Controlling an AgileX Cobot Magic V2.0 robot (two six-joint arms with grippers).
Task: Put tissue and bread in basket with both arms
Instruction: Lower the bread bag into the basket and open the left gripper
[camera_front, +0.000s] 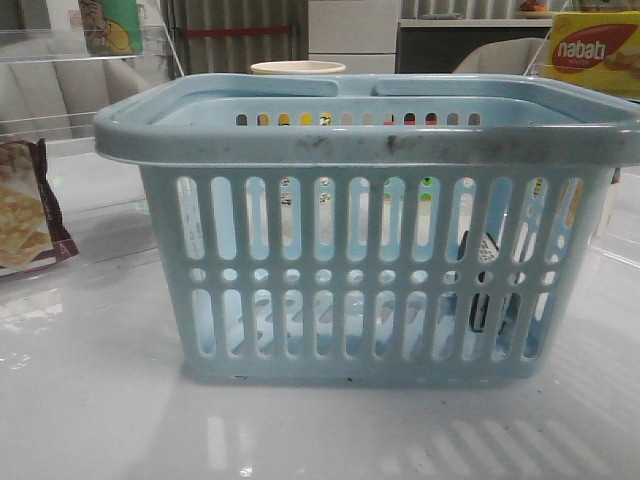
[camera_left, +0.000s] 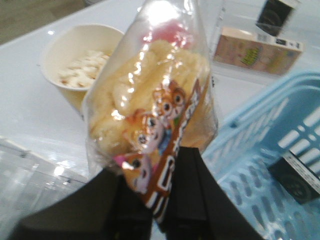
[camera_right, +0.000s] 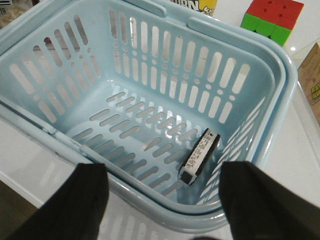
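The light blue basket (camera_front: 375, 240) stands on the white table (camera_front: 90, 400) close to the front camera and fills most of that view, its thick rim marked with dark smudges. Through the slots of its near wall, toward the right end, a dark shape with a pale patch at its top shows: the tissue (camera_front: 484, 285), inside the basket. The right wrist view looks down into the basket (camera_right: 150, 90) and shows the tissue (camera_right: 199, 155) as a flat dark pack on the slotted floor, close to one side wall, touching nothing else. The right gripper (camera_right: 162, 200) hangs above the basket rim with its jaws wide apart and nothing between them. The left gripper (camera_left: 157, 195) has its jaws clamped on the lower end of the bread (camera_left: 150, 115), a golden bun in clear wrap with a brown cartoon label, held up in the air beside the basket's rim (camera_left: 260, 150). Beyond the bread, a cream cup (camera_left: 80, 60) of pale bits stands on the table. A maroon-edged snack bag (camera_front: 25, 210) stands at the left, and a yellow nabati box (camera_front: 595, 50) sits far right.
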